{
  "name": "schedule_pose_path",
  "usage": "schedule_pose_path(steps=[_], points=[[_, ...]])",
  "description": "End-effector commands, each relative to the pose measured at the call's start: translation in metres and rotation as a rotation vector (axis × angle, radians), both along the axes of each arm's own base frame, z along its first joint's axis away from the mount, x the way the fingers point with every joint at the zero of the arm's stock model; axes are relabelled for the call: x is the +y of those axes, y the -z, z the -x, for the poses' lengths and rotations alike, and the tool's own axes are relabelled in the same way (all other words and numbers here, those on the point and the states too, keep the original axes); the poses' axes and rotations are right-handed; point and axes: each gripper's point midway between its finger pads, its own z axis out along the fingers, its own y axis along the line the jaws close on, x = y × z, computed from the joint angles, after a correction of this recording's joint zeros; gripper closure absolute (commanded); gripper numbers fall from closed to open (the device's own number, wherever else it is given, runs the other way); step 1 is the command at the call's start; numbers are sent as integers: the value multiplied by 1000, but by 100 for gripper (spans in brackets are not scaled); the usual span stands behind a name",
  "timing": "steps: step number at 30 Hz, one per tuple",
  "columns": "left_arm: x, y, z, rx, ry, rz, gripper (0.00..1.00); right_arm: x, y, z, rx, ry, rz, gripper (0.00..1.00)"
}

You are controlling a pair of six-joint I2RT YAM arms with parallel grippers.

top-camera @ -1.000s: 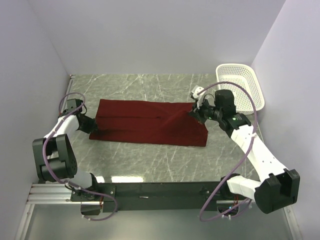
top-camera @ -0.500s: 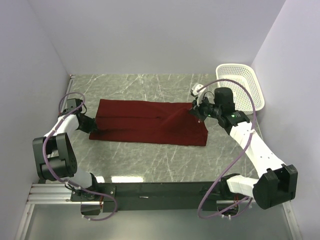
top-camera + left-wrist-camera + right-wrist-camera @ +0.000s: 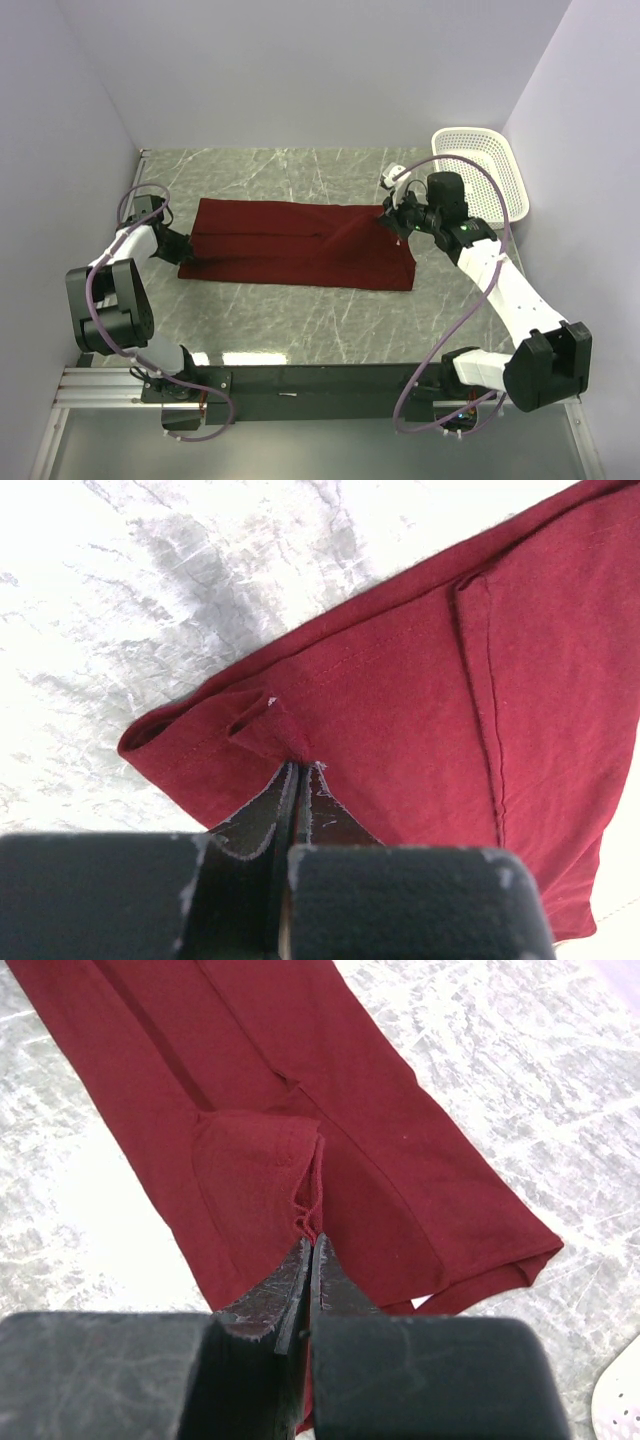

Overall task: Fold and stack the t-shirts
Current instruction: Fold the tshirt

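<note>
– Left wrist view first: what is hard to make out?
– Black housing blocks the lower frame. Above it, the left gripper (image 3: 300, 767) is clamped on a small pucker of the t-shirt (image 3: 420, 700) near a hemmed corner. The cloth runs off the right edge.
– And the right wrist view?
– Same blocking. The right gripper (image 3: 308, 1238) is pinched tight on a raised fold of the maroon fabric. Only a sliver of the basket (image 3: 622, 1400) shows at the corner.
– From the top?
– The t-shirt lies as a long folded band across the marbled table (image 3: 300, 320), with one gripper at each end. The left fingertips are lost against the dark cloth. The basket stands far right, apart from the t-shirt.
</note>
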Motion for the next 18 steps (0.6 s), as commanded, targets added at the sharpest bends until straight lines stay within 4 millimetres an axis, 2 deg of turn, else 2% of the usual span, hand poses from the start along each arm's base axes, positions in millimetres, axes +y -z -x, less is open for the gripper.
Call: schedule_pose_path(steps=[1, 18], points=[[9, -10, -14, -38, 6, -38, 99, -1, -31, -19, -85, 28, -29, 100], [11, -10, -22, -39, 5, -34, 98, 1, -26, -23, -63, 25, -31, 100]])
